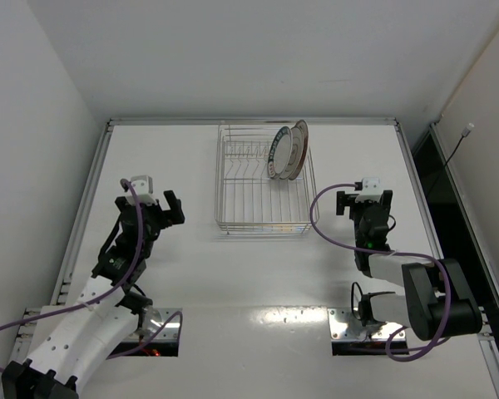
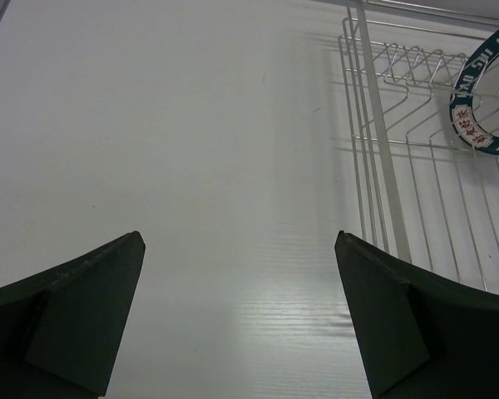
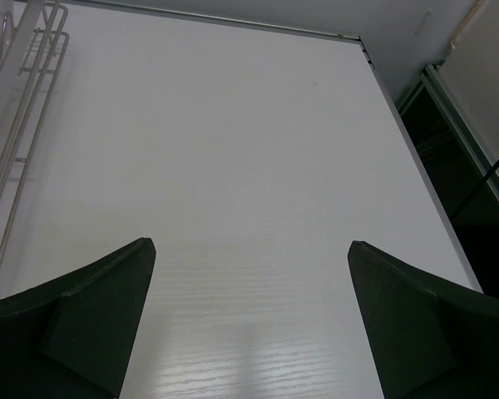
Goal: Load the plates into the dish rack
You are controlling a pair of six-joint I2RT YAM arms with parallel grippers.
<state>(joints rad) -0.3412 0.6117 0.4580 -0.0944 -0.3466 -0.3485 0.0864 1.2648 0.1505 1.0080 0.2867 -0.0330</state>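
The plates point(image 1: 288, 152) stood on edge in the far right corner of the rack point(image 1: 262, 226), near the worktop point(image 1: 191, 274) far edge; left gripper point(image 2: 239, 237) and right gripper point(image 3: 251, 243) gaped open, empty

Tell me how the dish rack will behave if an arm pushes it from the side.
The dish rack is open thin wire, so it is probably light and stiff, and would likely slide on the smooth table rather than tip. The plates stand on edge at its far right corner, so it may swivel unevenly, and they could rattle or topple.
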